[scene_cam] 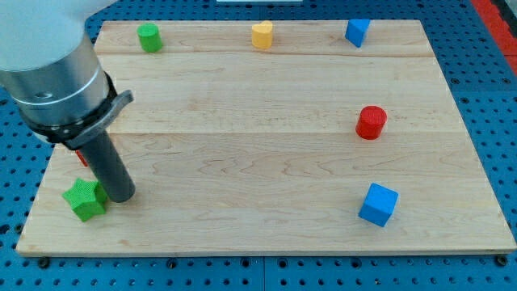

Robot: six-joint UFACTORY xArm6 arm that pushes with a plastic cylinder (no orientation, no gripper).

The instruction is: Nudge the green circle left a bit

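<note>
The green circle (pixel 149 37) stands near the board's top left corner. My tip (pixel 121 195) rests on the board at the lower left, far below the green circle. It sits right beside a green star-shaped block (pixel 85 199), on that block's right side, touching or nearly touching it. The rod rises from the tip up and to the left into the grey arm body.
A yellow block (pixel 262 35) and a blue block (pixel 357 31) sit along the top edge. A red cylinder (pixel 371 122) is at the right, a blue cube (pixel 378 204) at the lower right. A red block (pixel 81 157) shows partly behind the rod. The wooden board (pixel 258 162) lies on a blue perforated table.
</note>
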